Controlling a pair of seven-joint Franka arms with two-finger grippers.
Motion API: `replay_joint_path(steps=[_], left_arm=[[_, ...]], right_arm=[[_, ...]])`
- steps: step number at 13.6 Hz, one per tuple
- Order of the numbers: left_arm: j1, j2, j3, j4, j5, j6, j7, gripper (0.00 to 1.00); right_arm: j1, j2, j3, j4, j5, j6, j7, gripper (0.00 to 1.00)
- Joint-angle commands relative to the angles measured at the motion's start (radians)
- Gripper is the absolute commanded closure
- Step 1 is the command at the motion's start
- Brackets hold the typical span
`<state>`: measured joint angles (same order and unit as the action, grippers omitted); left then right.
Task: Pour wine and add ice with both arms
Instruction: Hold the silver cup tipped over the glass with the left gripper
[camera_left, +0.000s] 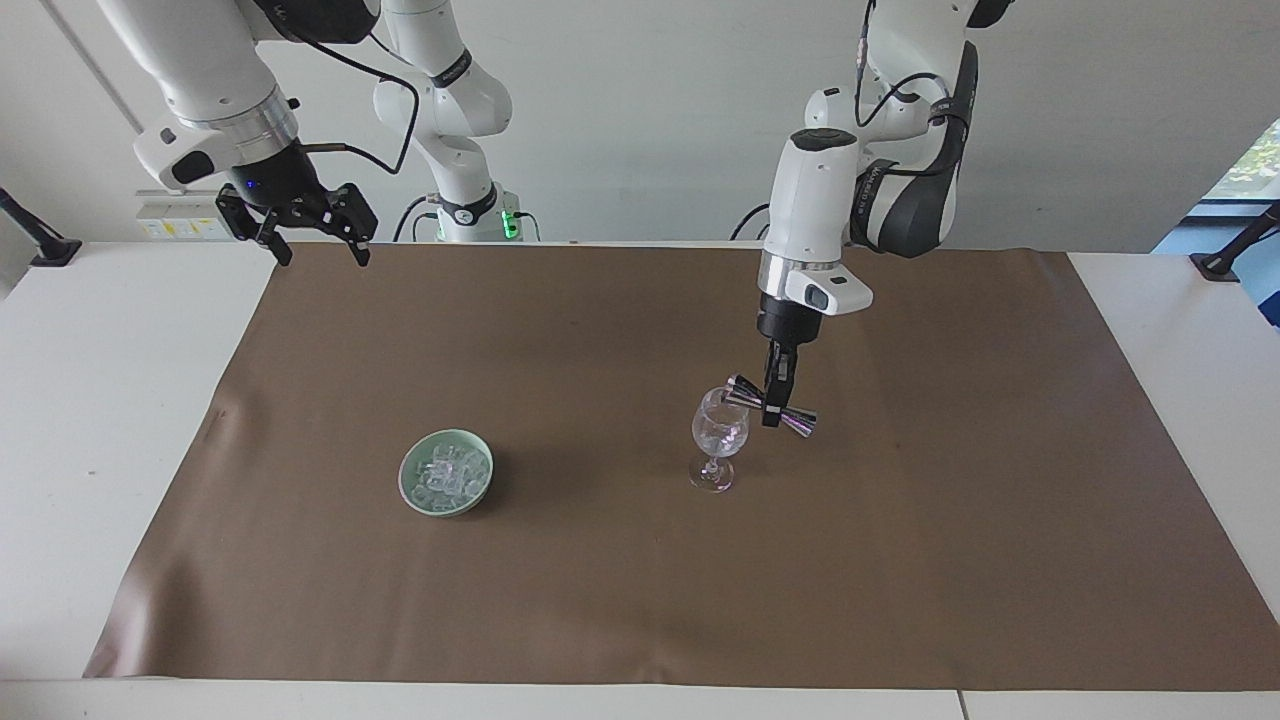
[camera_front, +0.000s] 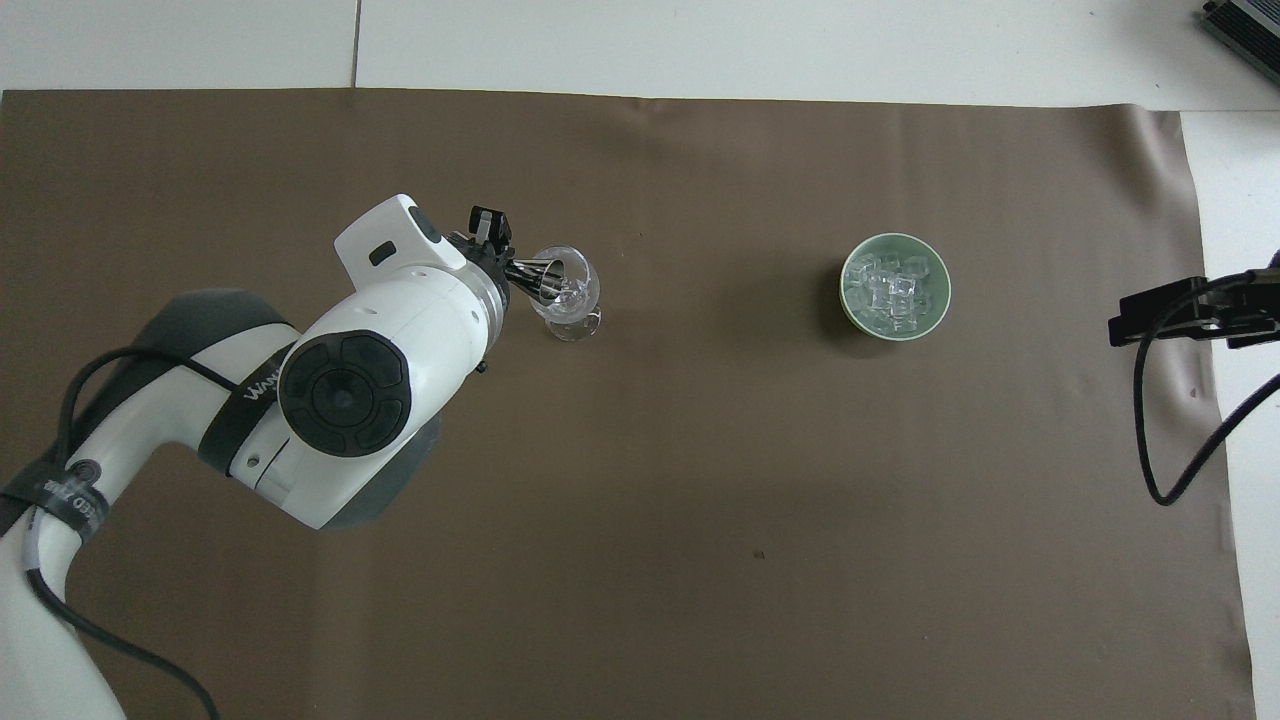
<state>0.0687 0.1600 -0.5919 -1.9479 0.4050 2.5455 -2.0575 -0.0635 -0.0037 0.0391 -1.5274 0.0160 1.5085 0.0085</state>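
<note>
The wine shows only as a small dark metallic jigger (camera_left: 745, 392) (camera_front: 538, 275); no liquid can be made out. My left gripper (camera_left: 772, 412) is shut on the jigger's waist and holds it tipped on its side, with one mouth over the rim of the clear stemmed glass (camera_left: 718, 438) (camera_front: 572, 300). The ice (camera_left: 447, 470) (camera_front: 893, 293) is a heap of clear cubes in a pale green bowl (camera_left: 406, 478) (camera_front: 846, 290), beside the glass toward the right arm's end. My right gripper (camera_left: 312, 243) hangs open and holds nothing, waiting over the mat's right edge.
A brown mat (camera_left: 600, 600) covers most of the white table (camera_left: 90, 450). The right arm's black cable (camera_front: 1150, 430) hangs over the mat's edge. The left arm's white wrist (camera_front: 400, 330) covers the mat beside the glass in the overhead view.
</note>
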Motion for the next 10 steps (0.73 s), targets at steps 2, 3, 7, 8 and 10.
replay_joint_path(steps=[2,3,7,8,10], left_arm=[[-0.017,0.013,0.004,0.033,0.044,-0.037,-0.024,1.00],[-0.017,0.013,0.001,0.035,0.046,-0.047,-0.024,1.00],[-0.017,0.021,0.000,0.063,0.076,-0.071,-0.023,1.00],[-0.017,0.021,0.000,0.064,0.083,-0.079,-0.023,1.00],[-0.017,0.021,0.000,0.064,0.086,-0.082,-0.023,1.00]], right_arm=[[-0.009,-0.016,0.004,-0.020,0.009,0.004,-0.005,0.00],[-0.009,-0.016,0.004,-0.020,0.009,0.004,-0.005,0.00],[-0.009,-0.016,0.004,-0.020,0.009,0.004,-0.005,0.00],[-0.009,-0.016,0.004,-0.020,0.009,0.004,-0.005,0.00],[-0.009,-0.016,0.004,-0.020,0.009,0.004,-0.005,0.00]])
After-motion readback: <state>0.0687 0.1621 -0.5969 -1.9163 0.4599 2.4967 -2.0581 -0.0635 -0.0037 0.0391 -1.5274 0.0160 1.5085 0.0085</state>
